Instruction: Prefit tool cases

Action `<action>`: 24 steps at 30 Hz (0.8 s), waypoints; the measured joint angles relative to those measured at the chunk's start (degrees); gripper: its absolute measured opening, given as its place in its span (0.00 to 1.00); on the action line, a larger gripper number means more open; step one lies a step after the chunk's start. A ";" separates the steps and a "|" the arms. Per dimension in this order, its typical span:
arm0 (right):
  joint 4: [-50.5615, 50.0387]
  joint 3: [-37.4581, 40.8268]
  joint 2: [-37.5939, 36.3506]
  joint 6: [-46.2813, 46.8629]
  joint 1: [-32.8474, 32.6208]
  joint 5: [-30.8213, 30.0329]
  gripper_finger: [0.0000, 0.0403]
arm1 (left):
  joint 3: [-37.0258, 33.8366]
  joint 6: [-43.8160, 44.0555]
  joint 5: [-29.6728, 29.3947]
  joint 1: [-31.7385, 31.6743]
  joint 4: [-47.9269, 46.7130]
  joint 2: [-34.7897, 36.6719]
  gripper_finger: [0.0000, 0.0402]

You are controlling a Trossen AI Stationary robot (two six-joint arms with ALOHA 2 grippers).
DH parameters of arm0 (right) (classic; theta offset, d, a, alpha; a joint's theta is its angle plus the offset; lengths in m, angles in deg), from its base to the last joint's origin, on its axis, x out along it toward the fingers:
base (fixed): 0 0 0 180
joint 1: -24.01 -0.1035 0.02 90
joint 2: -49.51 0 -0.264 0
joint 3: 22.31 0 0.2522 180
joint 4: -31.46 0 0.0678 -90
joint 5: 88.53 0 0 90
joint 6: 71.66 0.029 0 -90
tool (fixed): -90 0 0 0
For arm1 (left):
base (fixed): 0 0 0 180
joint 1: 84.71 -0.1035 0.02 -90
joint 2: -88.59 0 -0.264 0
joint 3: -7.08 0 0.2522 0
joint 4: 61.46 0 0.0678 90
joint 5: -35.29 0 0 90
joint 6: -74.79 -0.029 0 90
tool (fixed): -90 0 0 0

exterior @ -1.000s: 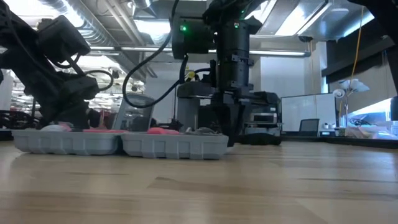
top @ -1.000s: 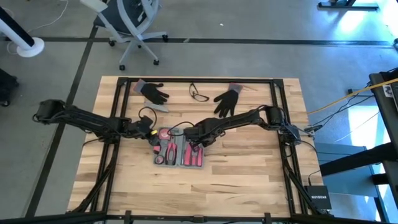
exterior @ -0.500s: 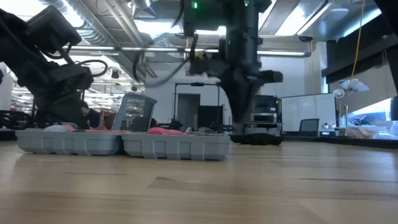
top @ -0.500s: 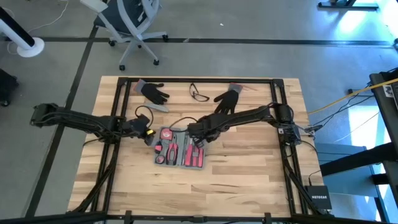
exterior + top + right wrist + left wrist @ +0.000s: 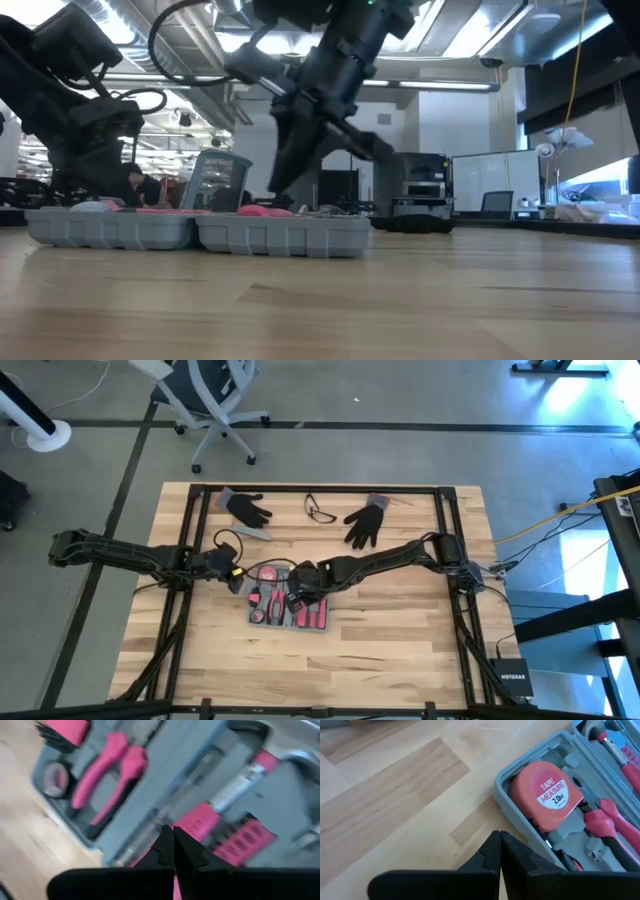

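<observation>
**Q:** Where did the tool case lie, and which of your arms was nearer?

**A:** The open grey tool case (image 5: 288,606) lay flat near the middle of the wooden table (image 5: 400,650), long axis running left to right, pink-handled pliers (image 5: 107,767) and a tape measure (image 5: 545,795) seated in its recesses. Your right gripper (image 5: 298,592), fingers pinched shut and holding nothing, hung directly over the case's middle, so it was nearer.

**Q:** And the left?

**A:** Your left gripper (image 5: 496,851), also shut and empty, sat just beside the case's left end, off its tape-measure corner.
</observation>
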 joint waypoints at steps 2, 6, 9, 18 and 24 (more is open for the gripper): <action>1.79 -0.02 0.63 0.16 0.02 1.09 0.00 | 0.00 0.01 0.00 0.00 0.04 0.00 0.00; 0.73 -0.02 1.40 1.16 -0.15 2.85 0.00 | 0.00 0.42 0.00 0.00 -0.09 0.00 0.00; -1.03 -0.02 1.65 0.53 -0.74 3.75 0.00 | 0.00 0.49 0.00 0.00 -0.36 -0.02 0.00; -5.57 -0.13 2.86 -0.59 -1.14 5.26 0.00 | -0.04 0.21 0.02 0.00 -1.31 -0.04 0.00; -6.32 -2.26 0.59 -1.07 -0.32 0.12 0.00 | -0.04 0.29 0.02 0.00 -1.17 0.00 0.00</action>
